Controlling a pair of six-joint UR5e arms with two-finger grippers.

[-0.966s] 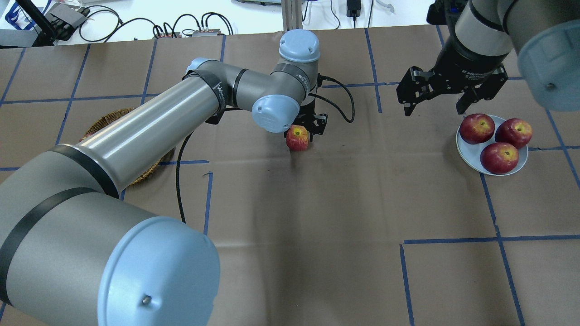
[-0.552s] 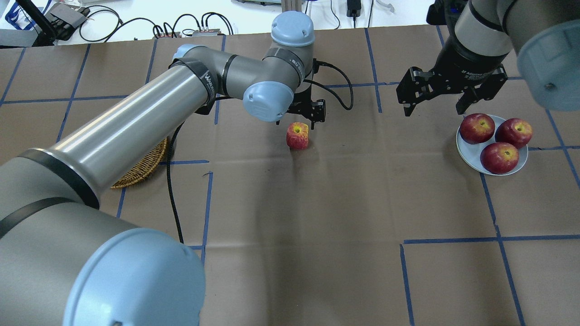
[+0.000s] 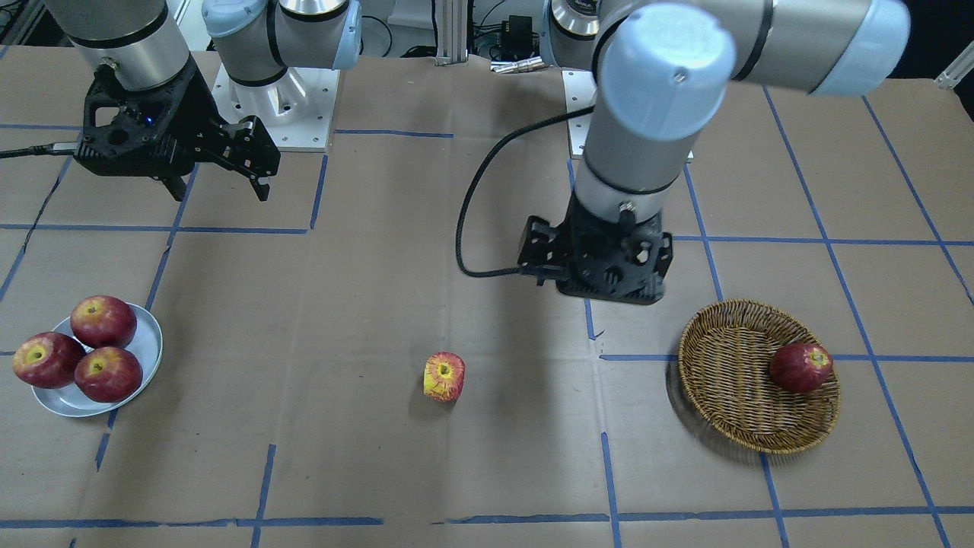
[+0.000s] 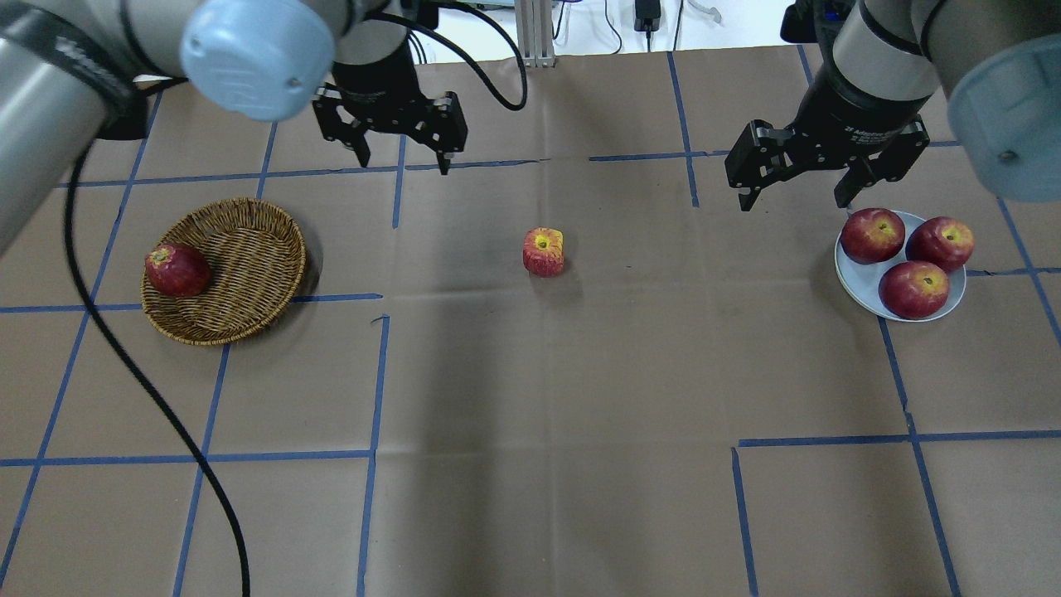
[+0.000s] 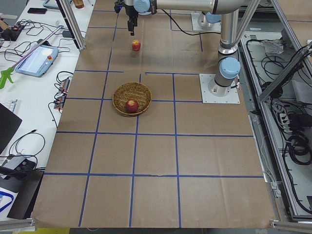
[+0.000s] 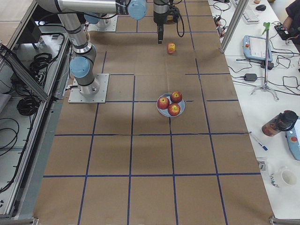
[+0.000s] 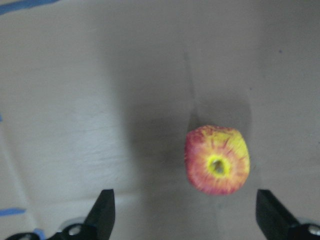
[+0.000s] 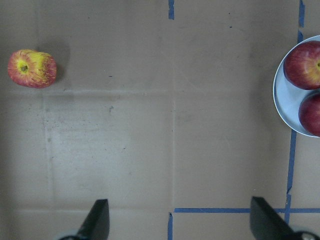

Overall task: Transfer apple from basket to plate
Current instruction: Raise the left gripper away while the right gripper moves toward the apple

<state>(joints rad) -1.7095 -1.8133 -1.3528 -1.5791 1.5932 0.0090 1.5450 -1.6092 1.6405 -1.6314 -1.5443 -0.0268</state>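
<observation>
While my left wrist camera sees only the yellow-patched red apple [image 7: 217, 166] mid-bench, overhead bares the round tan wicker basket [image 4: 249, 249], hidden earlier; left fingers [image 4: 448, 137] and right fingers [image 4: 748, 186] gape.

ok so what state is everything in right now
apple: loose on the table, not gripped
basket: holds one dark red apple
plate: holds three red apples
left gripper: open, empty
right gripper: open, empty, beside the plate
</observation>
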